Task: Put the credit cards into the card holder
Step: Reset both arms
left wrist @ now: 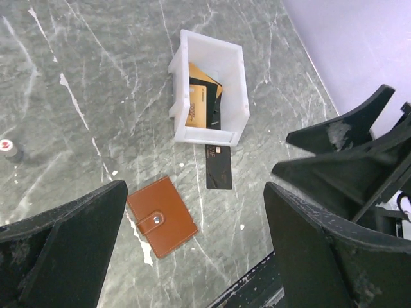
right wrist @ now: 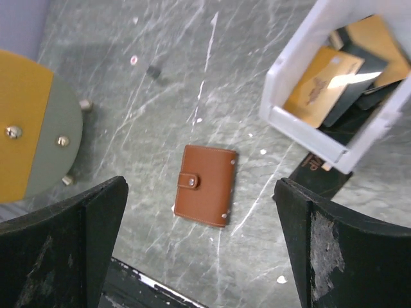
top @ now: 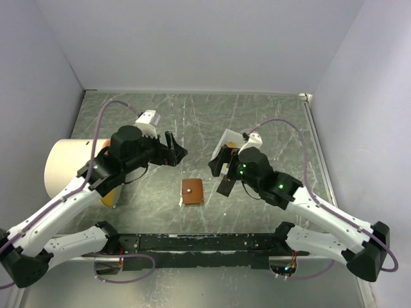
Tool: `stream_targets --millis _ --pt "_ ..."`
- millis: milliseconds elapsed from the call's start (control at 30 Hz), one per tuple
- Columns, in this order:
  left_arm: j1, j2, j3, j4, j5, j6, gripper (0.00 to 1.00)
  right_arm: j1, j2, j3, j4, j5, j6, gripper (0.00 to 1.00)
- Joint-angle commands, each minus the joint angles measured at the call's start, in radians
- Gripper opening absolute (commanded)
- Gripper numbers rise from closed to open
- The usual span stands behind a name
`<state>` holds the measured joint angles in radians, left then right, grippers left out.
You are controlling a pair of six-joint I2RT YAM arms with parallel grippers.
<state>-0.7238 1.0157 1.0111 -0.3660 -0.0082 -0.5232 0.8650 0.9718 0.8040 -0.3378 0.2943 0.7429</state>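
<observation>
The card holder (top: 191, 192) (left wrist: 162, 217) (right wrist: 205, 185) is a brown leather wallet lying shut and snapped on the marble table, between the two arms. One dark credit card (left wrist: 219, 167) (right wrist: 318, 173) lies flat on the table just in front of the white tray. A tan credit card (left wrist: 196, 102) (right wrist: 318, 86) and further dark ones sit inside the tray. My left gripper (top: 174, 151) (left wrist: 194, 186) hovers open to the wallet's upper left, holding nothing. My right gripper (top: 219, 174) (right wrist: 200, 181) hovers open to the wallet's right, also holding nothing.
The white tray (top: 230, 138) (left wrist: 241, 90) (right wrist: 302, 128) stands behind the right gripper, partly hidden by it in the top view. A cream cylinder (top: 64, 167) lies at the left, its yellow and grey end (right wrist: 32, 128) facing in. A black rail (top: 205, 242) runs along the near edge.
</observation>
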Motion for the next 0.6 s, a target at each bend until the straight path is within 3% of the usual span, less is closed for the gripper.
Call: stream_targets --millis 0,233,567 --pt "-0.006 -0.105 0.028 -0.092 -0.047 0.001 0.99 -0.001 -0.086 0.045 -0.131 0.173 -0.004 1.00" --pt "-0.005 -0.266 -0.090 -0.029 0.019 -0.030 0.99 -0.001 -0.190 0.039 -0.184 0.193 0.036 1.00" --pt "-0.006 -0.287 -0.163 -0.037 0.037 -0.051 0.99 -0.001 -0.245 0.023 -0.154 0.165 0.044 1.00"
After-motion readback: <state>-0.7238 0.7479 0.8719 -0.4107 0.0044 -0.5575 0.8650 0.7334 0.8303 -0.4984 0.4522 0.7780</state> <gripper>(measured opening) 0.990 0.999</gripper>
